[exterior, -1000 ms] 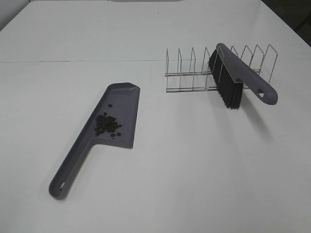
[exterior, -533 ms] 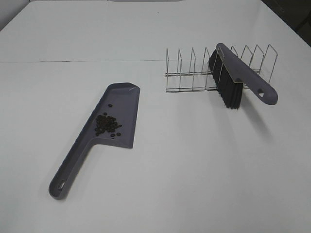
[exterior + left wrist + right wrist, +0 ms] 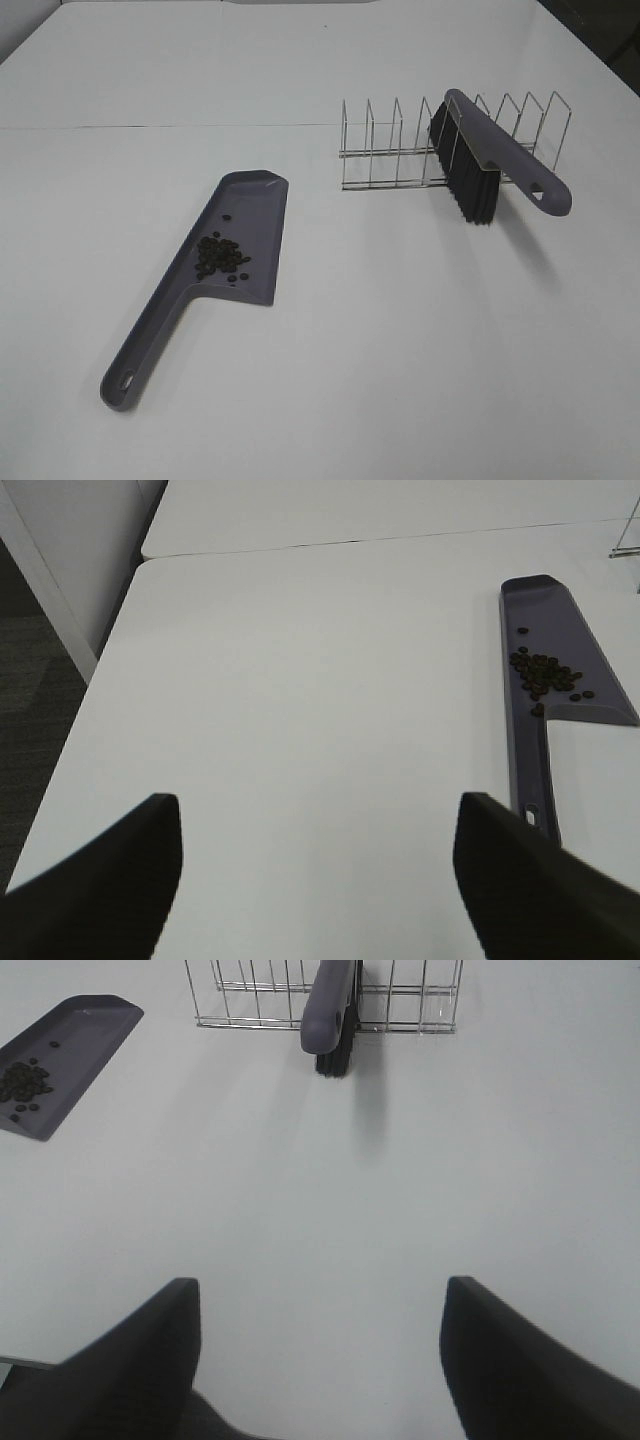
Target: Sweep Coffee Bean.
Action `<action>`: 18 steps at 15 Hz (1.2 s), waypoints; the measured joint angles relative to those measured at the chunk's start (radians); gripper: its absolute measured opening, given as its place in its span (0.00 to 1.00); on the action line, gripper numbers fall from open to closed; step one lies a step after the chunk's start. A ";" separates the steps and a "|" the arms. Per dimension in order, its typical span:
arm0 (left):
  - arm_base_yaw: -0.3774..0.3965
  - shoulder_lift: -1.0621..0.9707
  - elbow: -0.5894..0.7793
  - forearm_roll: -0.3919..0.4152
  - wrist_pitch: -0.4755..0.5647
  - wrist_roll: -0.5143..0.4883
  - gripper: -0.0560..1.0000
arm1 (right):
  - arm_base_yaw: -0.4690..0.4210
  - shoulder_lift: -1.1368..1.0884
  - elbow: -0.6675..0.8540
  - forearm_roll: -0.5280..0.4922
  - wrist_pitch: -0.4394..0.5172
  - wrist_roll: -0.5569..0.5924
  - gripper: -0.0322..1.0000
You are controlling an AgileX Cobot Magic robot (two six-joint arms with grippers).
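Both sets of fingers are spread wide with nothing between them, left gripper (image 3: 315, 880) and right gripper (image 3: 320, 1360) parked at the near edge of the table (image 3: 400, 350). From the left one, the coffee bean (image 3: 545, 675) pile sits out around 2 o'clock, already inside the dustpan (image 3: 560, 640), whose handle points back toward that arm, so the left is clearly nearer. Farther off, about 12 o'clock from the right one, the brush (image 3: 332, 1005) leans in the wire rack (image 3: 260, 995), handle end toward the arm. Looks like the sweeping's basically done.
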 joint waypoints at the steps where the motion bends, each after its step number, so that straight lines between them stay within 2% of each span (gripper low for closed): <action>1: 0.000 0.000 0.000 0.000 0.000 0.000 0.69 | 0.000 0.000 0.000 0.000 0.000 0.000 0.60; 18: 0.000 0.000 0.000 0.023 0.000 -0.053 0.69 | 0.000 0.000 0.000 0.000 -0.001 0.000 0.60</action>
